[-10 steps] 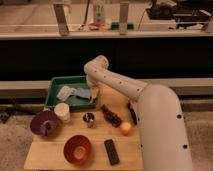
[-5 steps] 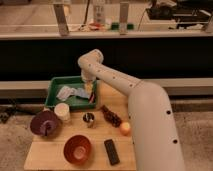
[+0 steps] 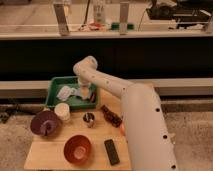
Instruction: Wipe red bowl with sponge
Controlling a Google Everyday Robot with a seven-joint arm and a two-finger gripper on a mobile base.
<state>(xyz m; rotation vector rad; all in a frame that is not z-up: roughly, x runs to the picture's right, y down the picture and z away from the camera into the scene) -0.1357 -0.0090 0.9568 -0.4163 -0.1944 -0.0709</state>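
Note:
The red bowl [image 3: 77, 148] sits upright and empty near the front edge of the wooden table, left of centre. My gripper [image 3: 85, 94] hangs from the bent white arm [image 3: 107, 85] and reaches down into the green tray [image 3: 54, 89] at the back left, far from the red bowl. A pale crumpled item [image 3: 65, 92] lies in the tray just left of the gripper. I cannot pick out a sponge with certainty; something light sits right at the gripper's tip.
A dark purple bowl [image 3: 45, 122] stands at the left with a white cup [image 3: 62, 111] beside it. A small metal cup [image 3: 89, 119], a dark bunch of grapes, a black flat device [image 3: 112, 151] and an orange fruit [image 3: 121, 129] lie mid-table. The arm covers the right side.
The arm has swung left and back. The gripper has moved from the tray's right edge to inside the tray. The bowls and other objects have not moved.

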